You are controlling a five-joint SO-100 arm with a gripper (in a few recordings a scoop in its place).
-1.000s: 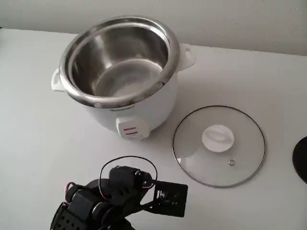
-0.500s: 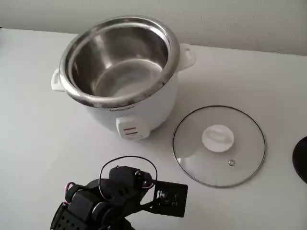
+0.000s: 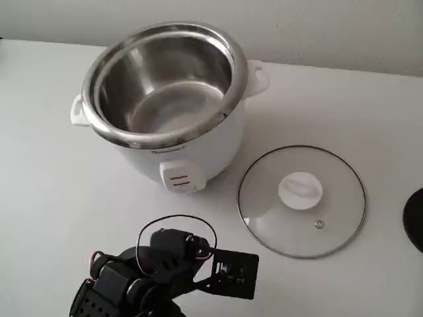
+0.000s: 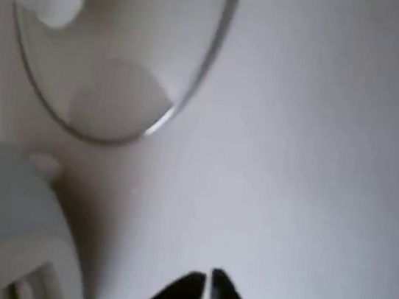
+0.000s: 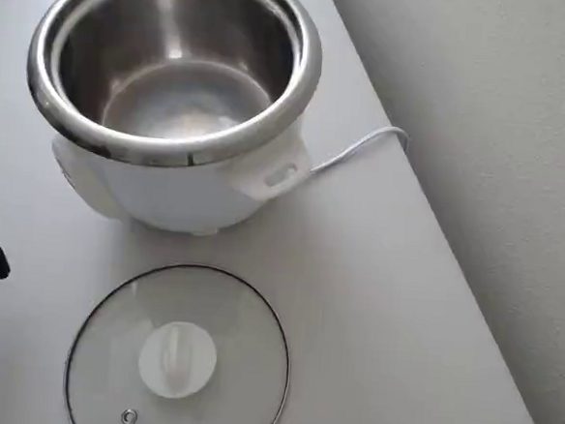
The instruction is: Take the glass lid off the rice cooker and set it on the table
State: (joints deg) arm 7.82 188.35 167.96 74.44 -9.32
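Glass lid (image 3: 301,201) lies flat on table (image 3: 53,198), right of rice cooker (image 3: 169,99); gripper (image 4: 206,293), fingers together and empty, sits well apart, near-left of it.

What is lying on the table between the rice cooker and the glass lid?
Nothing: in the overhead view the rice cooker and the glass lid are apart, with only a bare strip of table between them.
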